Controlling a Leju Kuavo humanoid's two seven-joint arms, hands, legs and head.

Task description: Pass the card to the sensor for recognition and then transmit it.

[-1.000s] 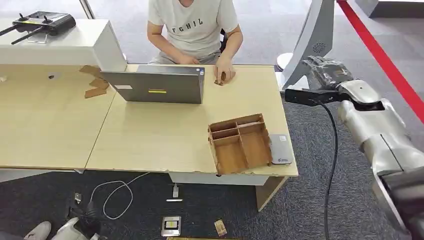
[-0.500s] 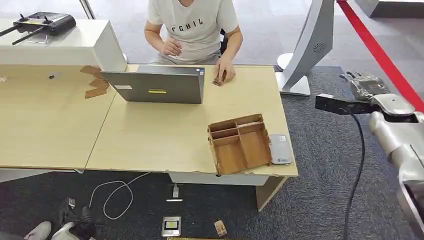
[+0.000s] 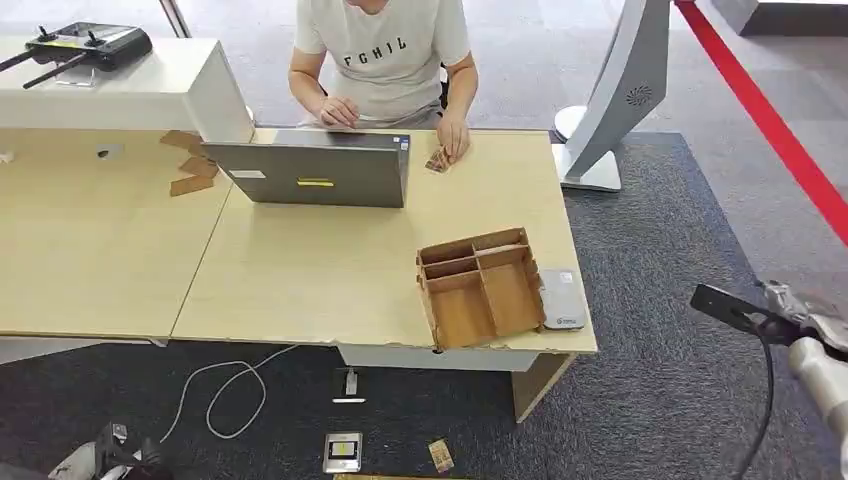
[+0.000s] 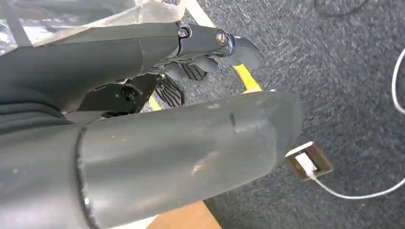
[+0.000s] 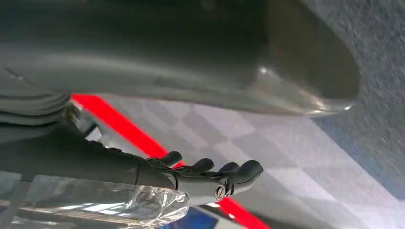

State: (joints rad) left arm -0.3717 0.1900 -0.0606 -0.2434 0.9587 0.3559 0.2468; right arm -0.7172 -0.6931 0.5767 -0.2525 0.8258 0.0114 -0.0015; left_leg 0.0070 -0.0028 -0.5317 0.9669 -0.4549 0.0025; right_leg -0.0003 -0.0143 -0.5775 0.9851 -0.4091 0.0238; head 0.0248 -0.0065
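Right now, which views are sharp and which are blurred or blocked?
Head view: evenly lit and sharp across the light wooden table. Left wrist view: the soft-focus grey thumb of the left robot hand blocks much. Right wrist view: the right robot hand is sharp, the floor blurred.

My right forearm (image 3: pixel 825 375) is silver, with a black camera bracket (image 3: pixel 730 308) and black cable (image 3: pixel 765 400). My right hand (image 5: pixel 210 174) has dark fingers, a bright screw, and a clear plastic wrap (image 5: pixel 95 200).
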